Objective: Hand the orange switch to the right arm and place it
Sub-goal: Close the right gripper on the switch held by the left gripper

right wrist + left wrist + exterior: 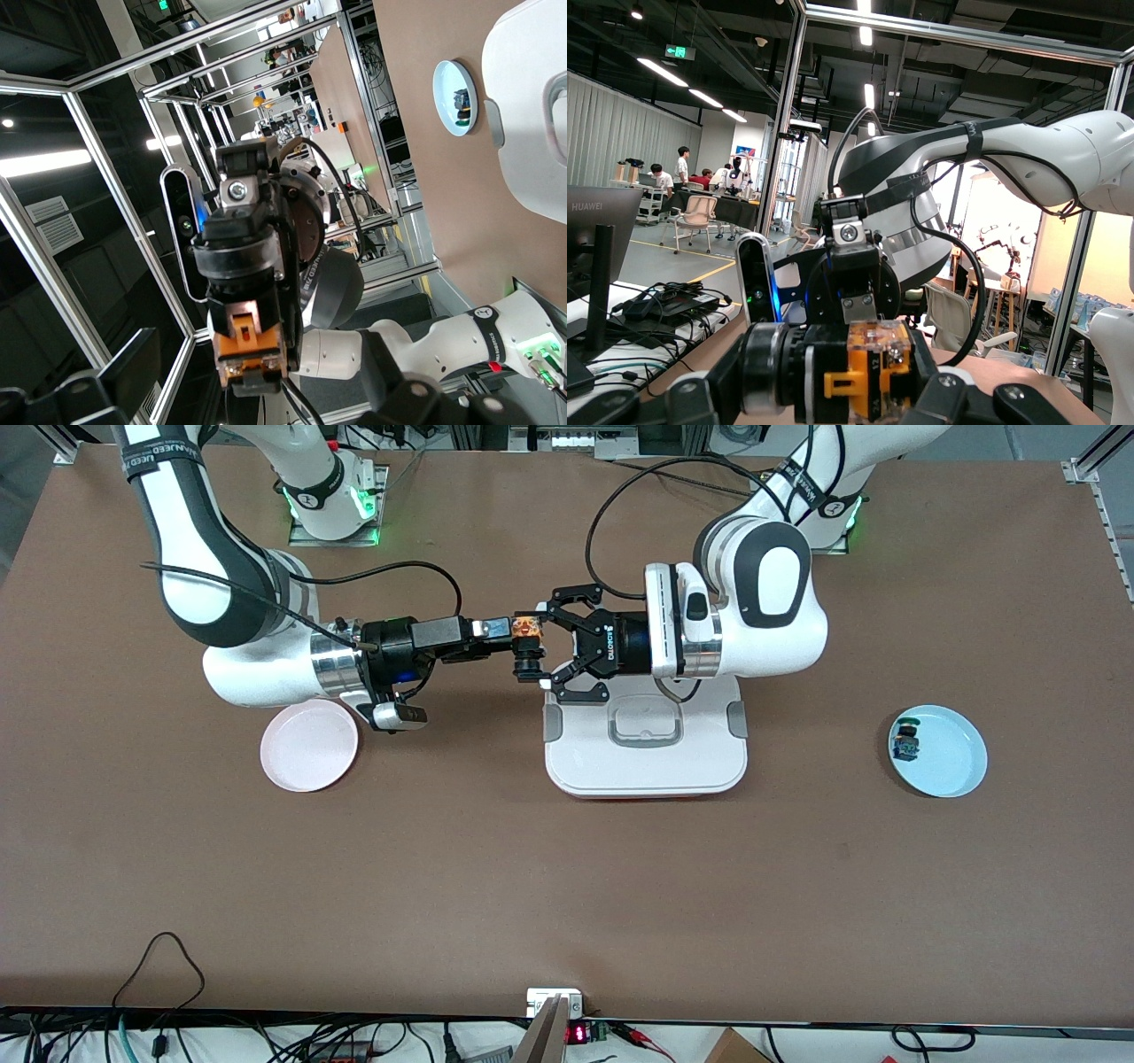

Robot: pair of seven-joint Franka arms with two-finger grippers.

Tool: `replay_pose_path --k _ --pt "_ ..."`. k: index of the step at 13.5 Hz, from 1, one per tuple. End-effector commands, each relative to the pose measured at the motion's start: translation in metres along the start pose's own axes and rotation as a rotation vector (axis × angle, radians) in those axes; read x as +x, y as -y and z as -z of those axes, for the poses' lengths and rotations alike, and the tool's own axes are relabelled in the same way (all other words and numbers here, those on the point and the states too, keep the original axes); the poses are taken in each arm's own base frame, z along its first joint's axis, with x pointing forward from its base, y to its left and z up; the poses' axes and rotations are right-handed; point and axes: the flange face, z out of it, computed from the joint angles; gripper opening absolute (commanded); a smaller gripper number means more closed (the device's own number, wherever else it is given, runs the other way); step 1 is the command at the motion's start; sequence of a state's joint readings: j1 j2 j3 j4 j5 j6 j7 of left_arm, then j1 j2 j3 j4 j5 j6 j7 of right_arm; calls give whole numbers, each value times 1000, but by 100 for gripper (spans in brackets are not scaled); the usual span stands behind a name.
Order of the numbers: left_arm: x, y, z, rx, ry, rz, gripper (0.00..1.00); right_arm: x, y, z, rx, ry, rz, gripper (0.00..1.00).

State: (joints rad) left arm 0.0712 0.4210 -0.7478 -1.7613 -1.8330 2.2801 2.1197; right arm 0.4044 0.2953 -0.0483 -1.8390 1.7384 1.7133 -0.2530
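Orange switch (526,627) clamped in left claw (542,642).

Two grippers meeting in the air above the table, level with each other.

The small orange-capped push-button switch (527,640) sits between left gripper (556,643) and right gripper (496,638), seemingly just off the flat white lidded box's (646,753) edge. A round pink plate (309,745) lies toward the right arm's end, a round pale-blue plate (952,762) holding a small blue-bodied part (906,741) toward the left arm's.
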Motion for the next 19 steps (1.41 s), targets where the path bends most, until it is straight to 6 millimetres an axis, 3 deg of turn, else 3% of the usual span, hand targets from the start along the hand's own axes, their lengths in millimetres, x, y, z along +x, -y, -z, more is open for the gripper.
replay_pose_path --k 1,12,16,19 --pt "4 1 -4 17 -30 -16 17 -2 4 -9 25 5 27 100" --pt "5 2 -4 20 -30 -16 18 2 3 -10 40 -7 46 97" --pt "11 3 -5 19 -37 -18 18 6 2 -22 56 -6 56 95" --pt "12 3 -5 19 -39 -17 18 6 3 -21 56 -10 57 83"
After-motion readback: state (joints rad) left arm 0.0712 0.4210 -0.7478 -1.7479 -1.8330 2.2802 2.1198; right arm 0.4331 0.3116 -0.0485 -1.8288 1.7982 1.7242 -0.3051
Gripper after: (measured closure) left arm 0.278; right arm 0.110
